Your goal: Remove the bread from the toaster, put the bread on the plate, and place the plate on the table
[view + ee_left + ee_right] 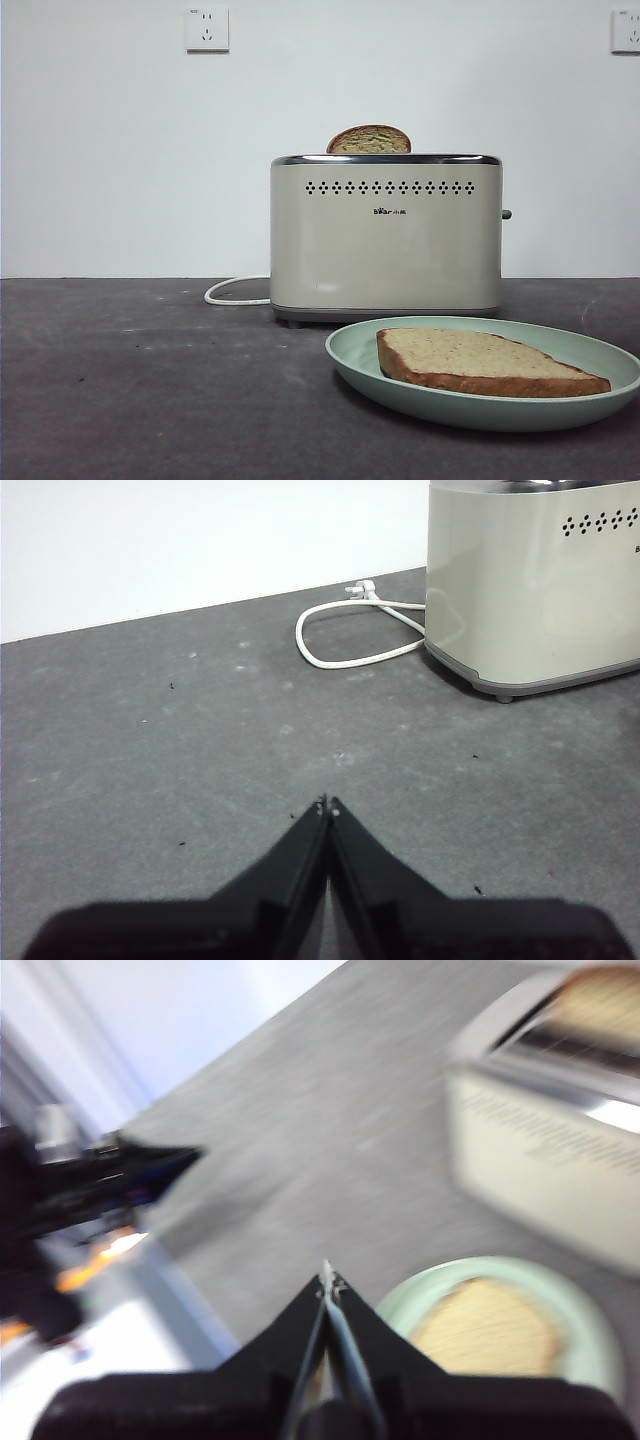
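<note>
The bread point(480, 362) lies flat on the plate point(352, 358), which rests on the table point(150, 390) just in front of the toaster point(385, 240); a second slice point(369, 140) stands in the toaster's slot. The left gripper point(327, 805) hangs low over the table well short of the toaster and its cord point(345, 630), jaws pressed together and empty. The right gripper point(326, 1282) is high and back from the plate, its blurred jaws likewise closed on nothing.

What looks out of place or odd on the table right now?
Nothing is spilled or damaged. The bread lies flat on the plate, off toward one side, and a second slice stands in the toaster.
</note>
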### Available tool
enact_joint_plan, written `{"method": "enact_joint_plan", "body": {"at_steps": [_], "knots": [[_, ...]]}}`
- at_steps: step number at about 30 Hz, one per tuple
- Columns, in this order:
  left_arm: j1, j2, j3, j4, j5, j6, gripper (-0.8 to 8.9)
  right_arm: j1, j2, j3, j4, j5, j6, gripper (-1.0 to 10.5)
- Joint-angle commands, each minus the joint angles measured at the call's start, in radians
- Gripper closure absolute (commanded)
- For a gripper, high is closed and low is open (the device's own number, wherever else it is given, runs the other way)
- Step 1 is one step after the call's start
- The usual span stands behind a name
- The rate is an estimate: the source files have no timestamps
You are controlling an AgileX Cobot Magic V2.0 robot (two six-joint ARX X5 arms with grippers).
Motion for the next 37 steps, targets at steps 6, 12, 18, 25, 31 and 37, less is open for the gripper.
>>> {"method": "enact_joint_plan", "body": {"at_steps": [6,12,18,25,31,37], "knots": [[0.003,-0.002,-0.012,0.005,-0.001,-0.005,8.17,-0.246,-0.162,-0.078,0.126,0.016,-0.12,9.5],[0.003,-0.002,-0.012,0.005,-0.001,-0.005,8.17,-0.27,-0.344,-0.385,0.433,0.137,-0.109,9.5],[0.003,-0.002,-0.012,0.005,-0.001,-0.005,8.17,-0.27,-0.486,-0.74,0.684,0.24,-0.067,9.5],[0.003,-0.002,-0.012,0.005,-0.001,-0.005,8.17,-0.27,-0.603,-0.984,0.744,0.295,-0.074,9.5],[0.003,-0.002,-0.012,0.005,-0.001,-0.005,8.17,-0.27,-0.677,-1.092,0.744,0.318,-0.07,9.5],[0.003,-0.002,-0.012,0.005,-0.001,-0.005,8.17,-0.269,-0.706,-1.108,0.713,0.321,-0.075,9.5]]}}
